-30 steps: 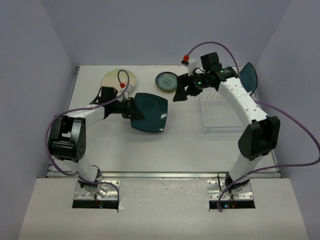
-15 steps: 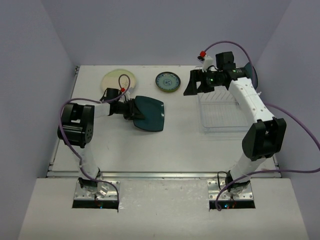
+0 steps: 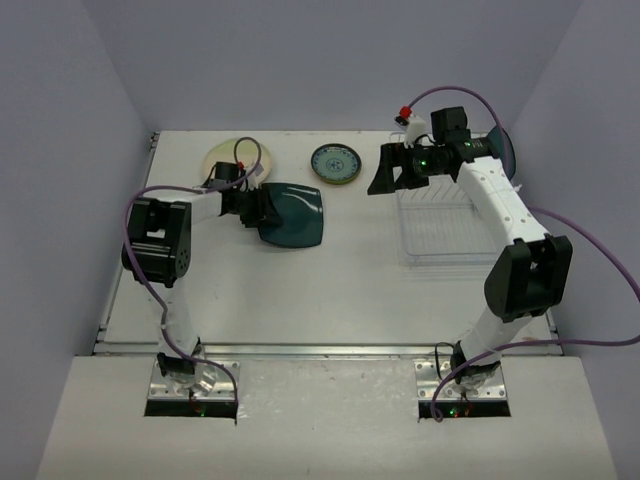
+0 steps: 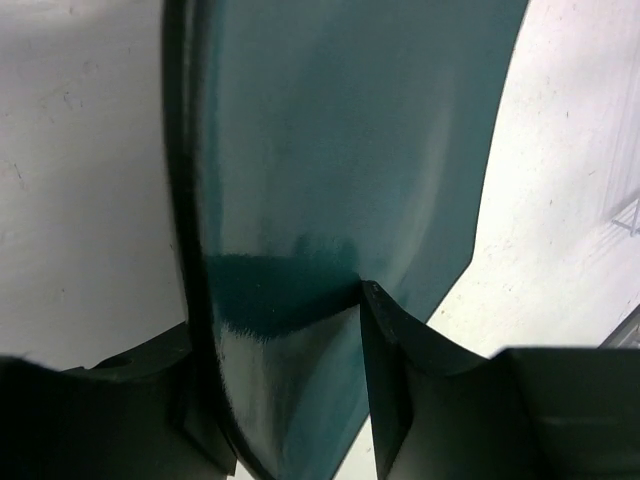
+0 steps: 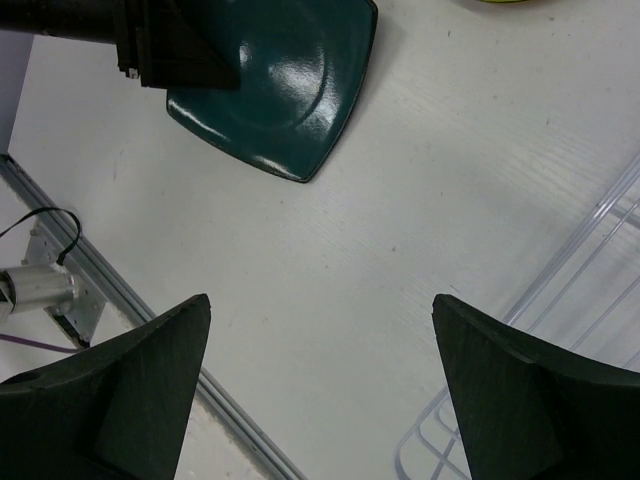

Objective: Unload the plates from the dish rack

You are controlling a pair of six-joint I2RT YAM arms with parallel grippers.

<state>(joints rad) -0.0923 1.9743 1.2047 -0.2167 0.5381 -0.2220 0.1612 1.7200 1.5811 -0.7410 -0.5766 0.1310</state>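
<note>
The large dark-teal rounded-square plate (image 3: 298, 214) lies on the table left of centre, also seen in the right wrist view (image 5: 275, 90). My left gripper (image 3: 262, 208) straddles its left rim. In the left wrist view the rim (image 4: 300, 150) runs along one finger, and the other finger (image 4: 385, 340) stands a little off it, so the left gripper (image 4: 280, 320) is open. My right gripper (image 3: 384, 172) hangs wide open and empty (image 5: 320, 300) over the table, left of the white wire dish rack (image 3: 445, 235). A dark plate (image 3: 508, 150) stands at the rack's far end, mostly hidden by the arm.
A cream plate (image 3: 222, 157) lies at the back left, partly under the left arm's cable. A small teal-patterned plate (image 3: 335, 163) with a green rim lies at the back centre. The rack's wires (image 5: 600, 260) show at the right of the right wrist view.
The left arm has lowered the dark-teal plate toward the back left onto the table and its jaws have loosened. The right gripper swung right toward the rack, then held still.
</note>
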